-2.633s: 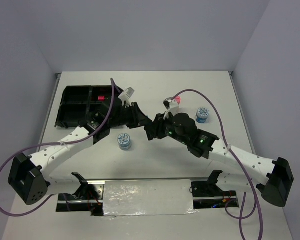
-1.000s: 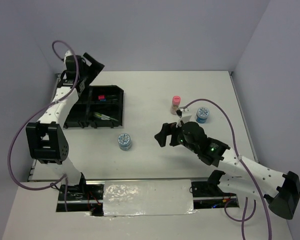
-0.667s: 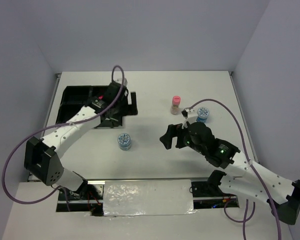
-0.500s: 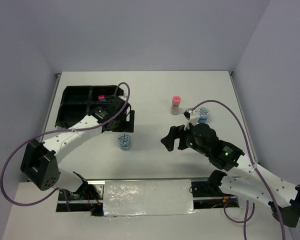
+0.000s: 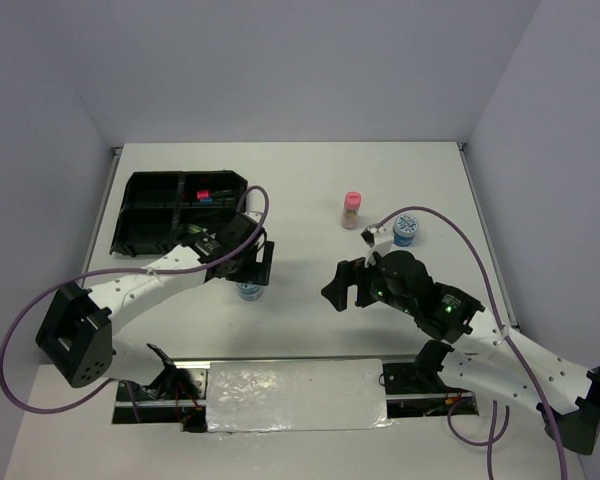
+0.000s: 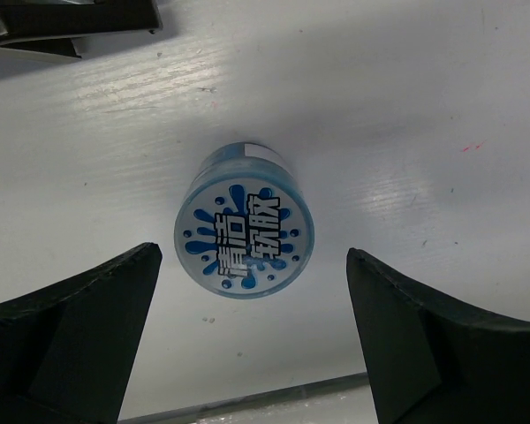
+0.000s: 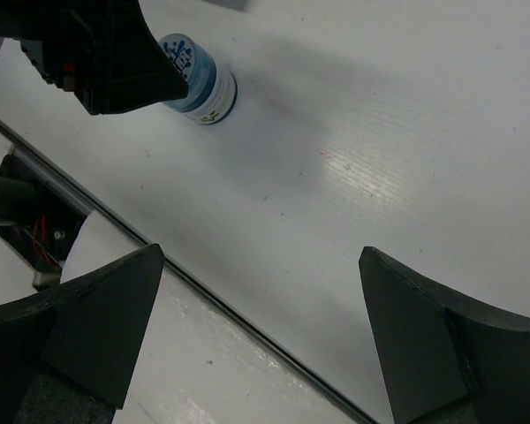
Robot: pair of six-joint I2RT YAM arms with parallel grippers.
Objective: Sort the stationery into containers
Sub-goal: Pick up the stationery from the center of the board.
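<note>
Left wrist view first: looking straight down on a round blue-white tin point(image 6: 244, 240), upright on the white bench point(image 6: 424, 106), with blue print on the lid. Framed by the left end effector point(image 6: 253, 254), spread fully wide, one finger on each side of the tin with clear bench showing between finger and tin on both sides. No contact, nothing gripped. Centred like this most likely in order to drop and close across the tin's round body.

Seen from the top external view, hovering over that same tin point(image 5: 247, 291), just near and right of the black tray point(image 5: 125, 215) at the far left of the bench. Short carry to the tray from here, which probably explains picking this item with this arm. Inside the tray, a pink-capped marker point(image 5: 203, 195) lying in a far compartment; other contents too small or too hidden to name.

Right end effector point(image 5: 340, 283) likewise wide open and empty, held over bare bench to the right of the tin and well apart from it. Kept back, by the look of it, to leave room for the other arm.

Not yet sorted: pink-capped bottle point(image 5: 352, 210) and a second tin point(image 5: 405, 229), both upright on the far right, near each other and within easier reach of the right arm.
</note>
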